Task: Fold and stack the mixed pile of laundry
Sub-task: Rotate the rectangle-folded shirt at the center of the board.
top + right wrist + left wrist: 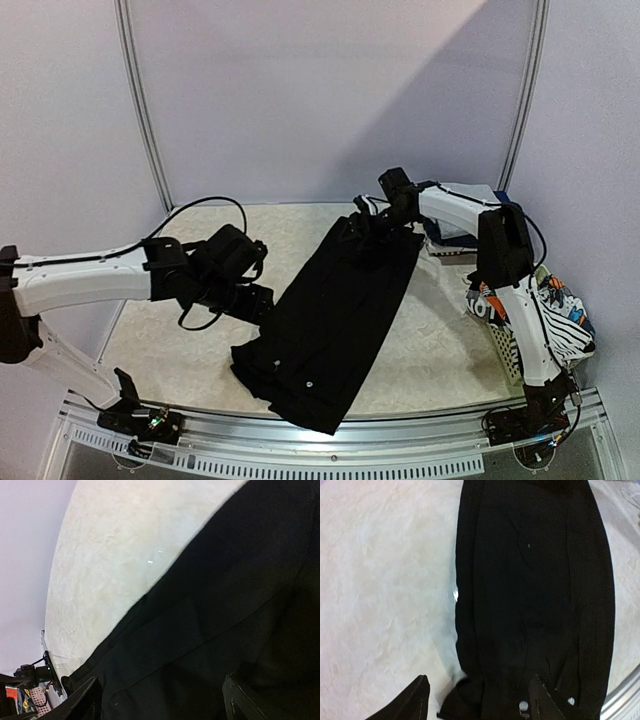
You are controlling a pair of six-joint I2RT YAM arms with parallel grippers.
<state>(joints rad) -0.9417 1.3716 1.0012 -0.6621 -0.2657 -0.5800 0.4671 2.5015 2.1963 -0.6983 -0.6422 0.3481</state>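
Centrally, we list one long black cloth garment point(330, 310), spread flat on the pale marbled tabletop point(170, 330). It runs from the upper middle of the overhead frame down to the lower middle, by the front rail. Small pale studs point(522, 706) show near its lower end.

Left gripper point(258, 297): at the garment's left edge, left of centre. Its fingers point(415, 702) are spread wide, one over bare tabletop and one over the cloth, pinching nothing.

Right gripper point(368, 225): over the garment's far end, upper middle. Its fingers point(240, 702) are likewise parted above the flat cloth.

At the right edge we note a white lattice plastic basket point(505, 345) holding orange-black-white printed cloth point(560, 310). Navy blue cloth point(445, 240) lies at upper right.
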